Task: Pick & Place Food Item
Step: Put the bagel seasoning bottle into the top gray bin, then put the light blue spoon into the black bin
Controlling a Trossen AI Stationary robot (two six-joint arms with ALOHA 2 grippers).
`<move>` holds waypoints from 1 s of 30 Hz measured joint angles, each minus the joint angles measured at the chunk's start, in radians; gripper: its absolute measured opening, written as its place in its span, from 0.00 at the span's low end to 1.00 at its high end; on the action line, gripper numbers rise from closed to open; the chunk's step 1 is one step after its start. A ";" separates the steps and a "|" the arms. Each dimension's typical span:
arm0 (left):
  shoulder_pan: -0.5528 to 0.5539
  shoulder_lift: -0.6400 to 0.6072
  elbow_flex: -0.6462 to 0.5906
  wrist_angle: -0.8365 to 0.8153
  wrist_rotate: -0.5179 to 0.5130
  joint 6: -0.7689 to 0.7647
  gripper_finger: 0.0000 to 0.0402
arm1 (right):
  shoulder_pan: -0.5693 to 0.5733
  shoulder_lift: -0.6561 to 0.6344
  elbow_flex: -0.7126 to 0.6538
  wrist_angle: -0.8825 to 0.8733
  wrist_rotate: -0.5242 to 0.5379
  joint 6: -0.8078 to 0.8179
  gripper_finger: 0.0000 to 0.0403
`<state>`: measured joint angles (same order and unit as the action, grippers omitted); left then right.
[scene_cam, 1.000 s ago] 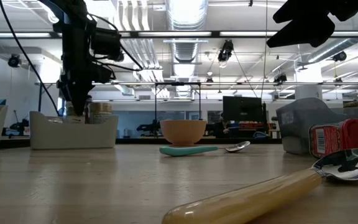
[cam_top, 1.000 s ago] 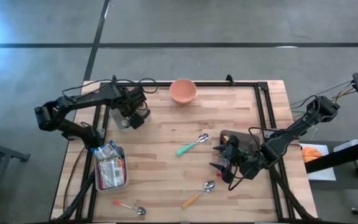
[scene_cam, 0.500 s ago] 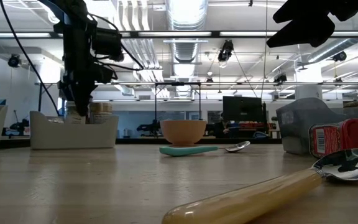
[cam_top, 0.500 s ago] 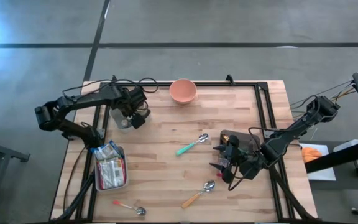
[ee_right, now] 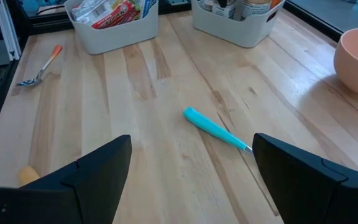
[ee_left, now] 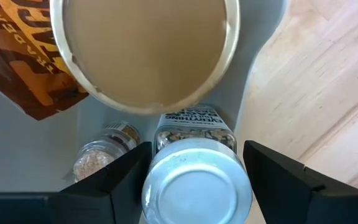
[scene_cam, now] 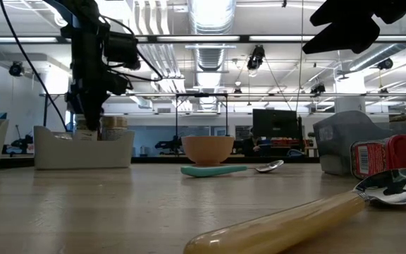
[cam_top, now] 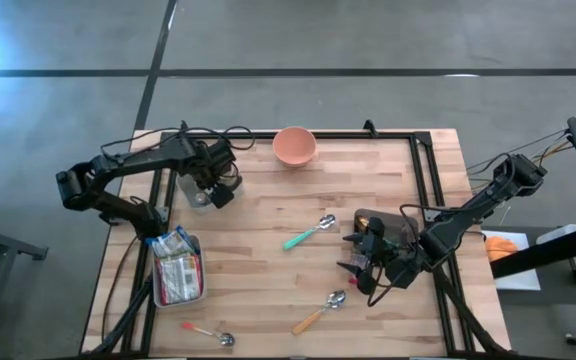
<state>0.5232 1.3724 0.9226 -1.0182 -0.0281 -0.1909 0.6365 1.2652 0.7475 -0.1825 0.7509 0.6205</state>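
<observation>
In the low view, nearest to us, a spoon with a yellow handle [scene_cam: 287, 222] lies on the counter [scene_cam: 83, 204]; its handle end is cut off at the lower edge. Beside it a red packet [scene_cam: 390, 155] and a grey bin [scene_cam: 340, 144] are cut off at the right edge, so we cannot read what the packet is.

Further away lies the teal-handled spoon [scene_cam: 220, 170], its long axis about across this view, bowl to the right. In the high view it [cam_top: 308, 233] lies diagonal, bowl toward the far right corner. Behind it stands a pink bowl [scene_cam: 208, 149].

The right claw [cam_top: 360, 262] hangs over the counter beside the packet, fingers wide apart, and it holds nothing.

At the far left the left claw [ee_left: 194, 171] is inside a white bin [ee_left: 263, 56]. Its fingers stand on both sides of a jar with a silver lid [ee_left: 196, 186], with a small gap on each side; we cannot tell if they touch it. The jar stands upright, lid up toward the camera, and its label is mostly hidden by the lid. A smaller spice jar [ee_left: 104, 149], a round container with a beige lid [ee_left: 145, 46] and a brown bag [ee_left: 17, 62], cut off at the edge, share the bin.

Another bin [cam_top: 178, 268] with packets stands on the left of the counter, nearer to the front edge.
</observation>
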 joint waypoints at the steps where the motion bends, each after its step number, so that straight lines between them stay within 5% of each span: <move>1: 0.000 0.000 0.000 -0.001 0.000 0.000 0.64 | 0.000 0.000 0.000 0.000 -0.001 0.000 0.83; 13: 0.000 -0.001 0.005 -0.013 0.003 -0.001 0.64 | 0.000 0.000 0.000 0.000 -0.026 0.005 0.83; 30: 0.001 -0.002 0.162 -0.195 -0.016 0.000 0.64 | 0.000 0.000 0.000 0.000 -0.026 0.004 0.83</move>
<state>0.5240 1.3705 1.0851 -1.2133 -0.0441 -0.1905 0.6365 1.2655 0.7475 -0.1823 0.7247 0.6248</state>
